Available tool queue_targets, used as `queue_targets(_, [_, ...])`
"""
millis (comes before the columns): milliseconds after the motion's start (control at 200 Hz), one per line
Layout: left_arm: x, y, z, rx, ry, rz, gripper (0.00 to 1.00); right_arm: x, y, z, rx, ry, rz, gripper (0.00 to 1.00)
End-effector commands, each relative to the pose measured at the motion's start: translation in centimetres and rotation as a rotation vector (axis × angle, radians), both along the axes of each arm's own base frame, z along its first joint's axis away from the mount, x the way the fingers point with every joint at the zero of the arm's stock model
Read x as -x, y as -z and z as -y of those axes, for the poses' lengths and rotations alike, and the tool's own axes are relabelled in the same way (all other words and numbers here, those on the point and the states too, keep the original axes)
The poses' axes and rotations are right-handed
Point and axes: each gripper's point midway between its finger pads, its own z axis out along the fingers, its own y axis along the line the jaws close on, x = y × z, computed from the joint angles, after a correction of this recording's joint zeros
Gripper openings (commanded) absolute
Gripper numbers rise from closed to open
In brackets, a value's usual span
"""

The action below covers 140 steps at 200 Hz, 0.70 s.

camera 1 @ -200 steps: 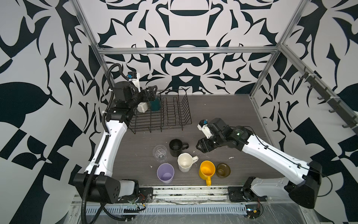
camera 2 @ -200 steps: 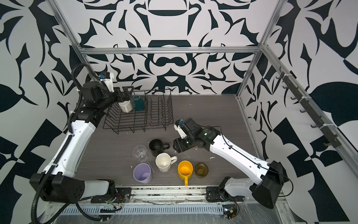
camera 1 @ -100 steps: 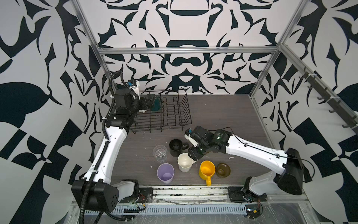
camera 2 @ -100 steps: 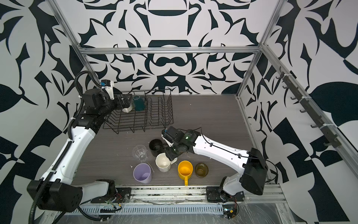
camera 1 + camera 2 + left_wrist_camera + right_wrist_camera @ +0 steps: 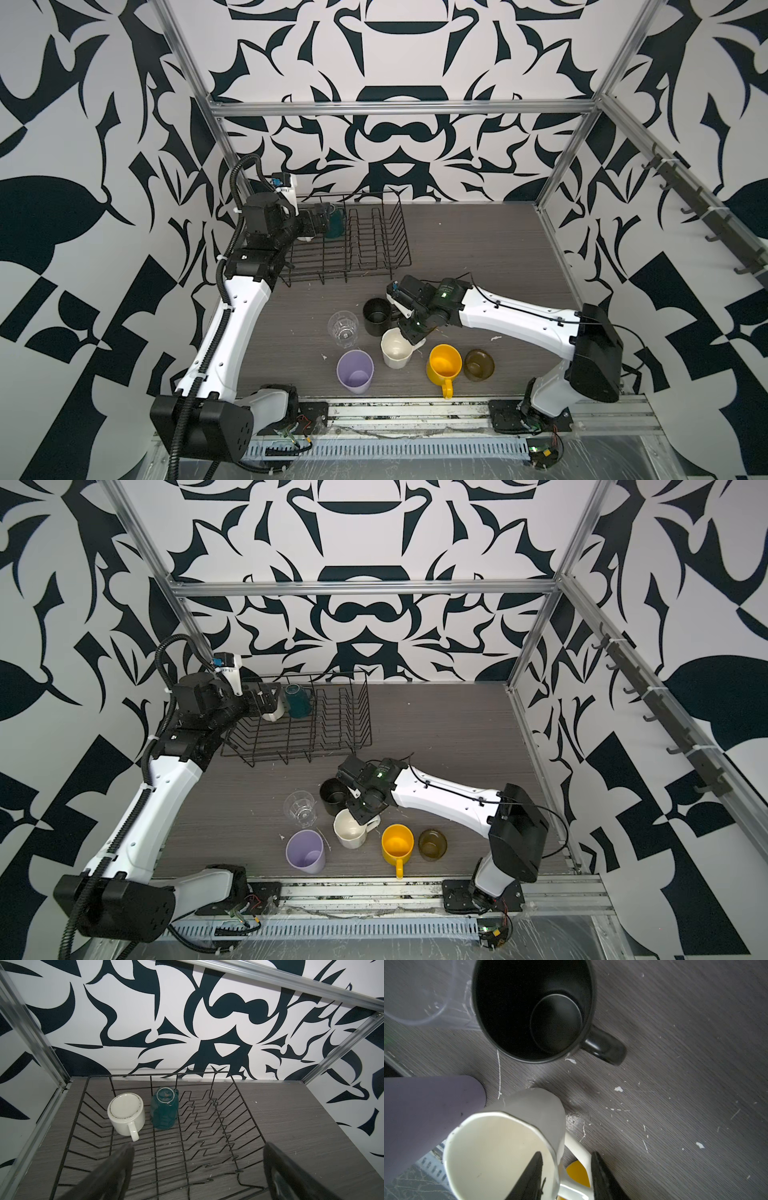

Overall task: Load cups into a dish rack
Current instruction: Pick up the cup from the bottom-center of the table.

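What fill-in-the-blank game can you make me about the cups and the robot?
1. The dish rack holds ___ cups, a white mug and a teal mug, both upside down.
2. The right gripper has one of its fingers inside the cream mug, the other outside by its ___.
3. Between the cream mug and the olive-brown glass stands the ___ mug.
Missing words: two, handle, yellow.

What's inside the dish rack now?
Two upside-down mugs stand side by side in the dish rack: a white mug and a teal mug. The left gripper hides the rack corners nearest it; the mugs' insides cannot be seen.
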Motion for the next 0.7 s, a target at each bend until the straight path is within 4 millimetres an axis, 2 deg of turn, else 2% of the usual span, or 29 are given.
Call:
queue_targets(0, [0.5, 0.2, -0.5, -0.017, -0.013, 0.004, 0.99, -0.2, -1.1, -1.0, -0.011, -0.029, 0.036, 0.39])
queue_targets(270, [0.7, 0.1, -0.6, -0.023, -0.022, 0.011, 0.99, 0.1, 0.4, -1.7, 0.039, -0.061, 0.020, 0.32])
queue_targets(475, [0.7, 0.1, -0.9, -0.029, -0.033, 0.017, 0.99, 0.3, 1.4, -1.8, 0.091, -0.084, 0.012, 0.17])
queue_targets(695, [0.8, 0.0, -1.1, -0.028, -0.046, 0.020, 0.99, 0.0, 0.7, -1.3, 0.109, -0.083, 0.038, 0.03])
